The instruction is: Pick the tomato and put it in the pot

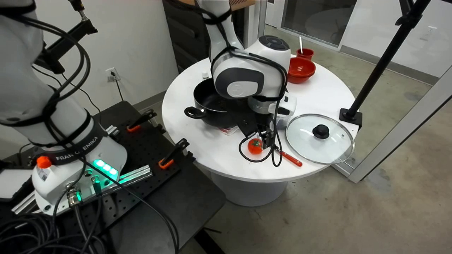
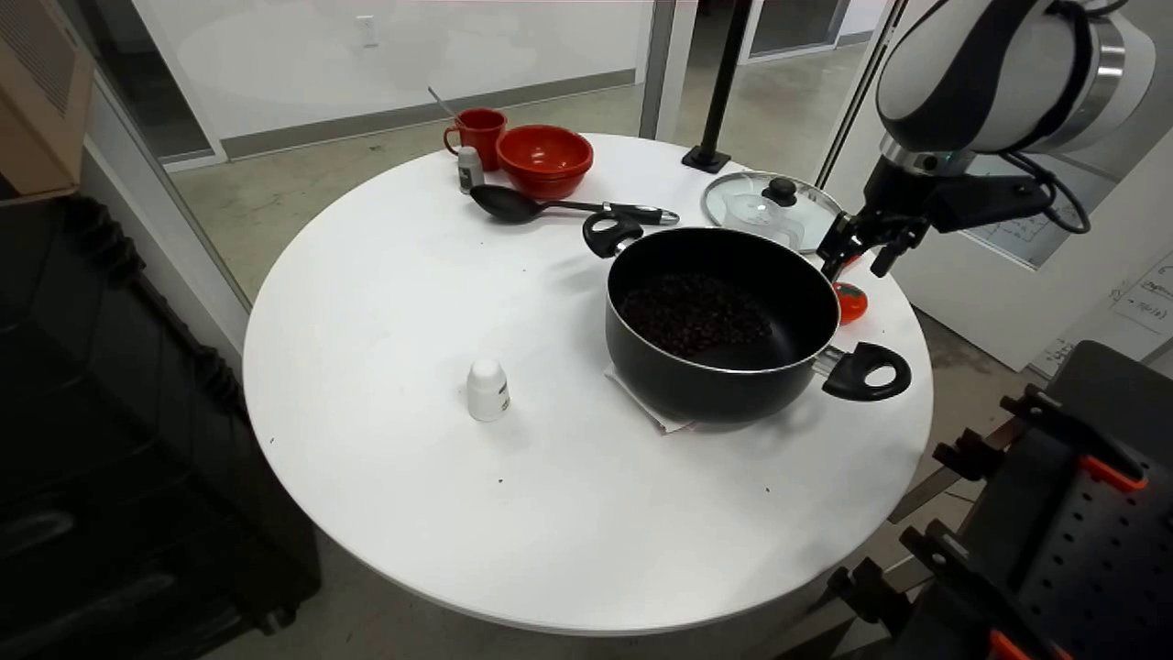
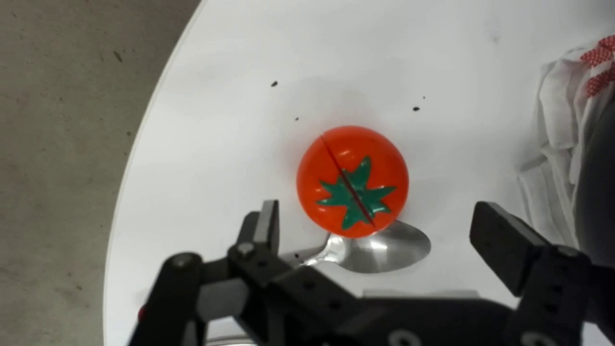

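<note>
Though it is round, the tomato [image 3: 353,182] points leaf-side up.

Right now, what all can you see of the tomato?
The tomato is a glossy, plastic-looking red ball with a green leafy star and a dark seam crossing both. Star up, it rests on the white table near the edge, apart from the pot. From above it overlaps a metal spoon; contact is unclear. The open gripper isn't holding it.

In an exterior view, note tomato [image 2: 852,303] partly hidden behind pot [image 2: 706,394], dark contents [image 2: 692,316] too small to identify. In wrist view, note pot cut off by right edge, spoon [image 3: 387,251] partly covered by fingers [image 3: 266,228].
</note>
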### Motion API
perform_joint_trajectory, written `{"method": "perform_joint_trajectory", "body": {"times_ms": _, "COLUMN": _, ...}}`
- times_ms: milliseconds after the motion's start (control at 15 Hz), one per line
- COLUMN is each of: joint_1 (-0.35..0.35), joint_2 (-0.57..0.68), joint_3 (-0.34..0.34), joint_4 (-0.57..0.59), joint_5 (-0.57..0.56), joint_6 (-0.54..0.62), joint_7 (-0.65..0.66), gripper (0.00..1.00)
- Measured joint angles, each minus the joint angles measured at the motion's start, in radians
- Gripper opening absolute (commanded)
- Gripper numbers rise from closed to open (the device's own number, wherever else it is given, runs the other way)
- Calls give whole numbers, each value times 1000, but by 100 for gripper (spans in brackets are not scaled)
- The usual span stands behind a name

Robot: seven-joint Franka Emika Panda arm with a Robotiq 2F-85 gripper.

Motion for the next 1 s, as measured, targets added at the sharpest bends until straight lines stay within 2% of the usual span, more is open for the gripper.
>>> {"method": "perform_joint_trajectory", "body": {"times_ms": 333, "joint_1": 52, "joint_2": 47, "joint_3": -44, "joint_4": 13, "joint_5": -36, "joint_6": 27, "joint_7": 32, "gripper": 100}}
{"method": "perform_joint_trajectory", "body": {"times_ms": 400, "joint_1": 56, "joint_2": 54, "joint_3": -49, "joint_4": 18, "joint_5": -41, "joint_6": 27, "joint_7": 37, "gripper": 96}}
{"method": "perform_joint_trajectory", "body": {"times_ms": 467, "joint_1": 58, "joint_2": 60, "joint_3": -53, "joint_4": 24, "joint_5": -45, "joint_6": 27, "joint_7": 41, "gripper": 88}}
{"method": "perform_joint_trajectory", "body": {"times_ms": 533, "joint_1": 60, "joint_2": 66, "joint_3": -58, "joint_4": 29, "joint_5": -49, "joint_6": 27, "joint_7": 44, "gripper": 71}}
{"method": "perform_joint_trajectory", "body": {"times_ms": 600, "joint_1": 60, "joint_2": 72, "joint_3": -61, "joint_4": 34, "joint_5": -52, "joint_6": 27, "joint_7": 47, "gripper": 71}}
{"method": "perform_joint_trajectory", "body": {"times_ms": 867, "joint_1": 60, "joint_2": 89, "joint_3": -65, "joint_4": 46, "joint_5": -58, "joint_6": 27, "joint_7": 50, "gripper": 42}}
{"method": "perform_joint_trajectory", "body": {"times_ms": 1000, "joint_1": 60, "joint_2": 90, "joint_3": -65, "joint_4": 51, "joint_5": -59, "joint_6": 27, "joint_7": 50, "gripper": 38}}
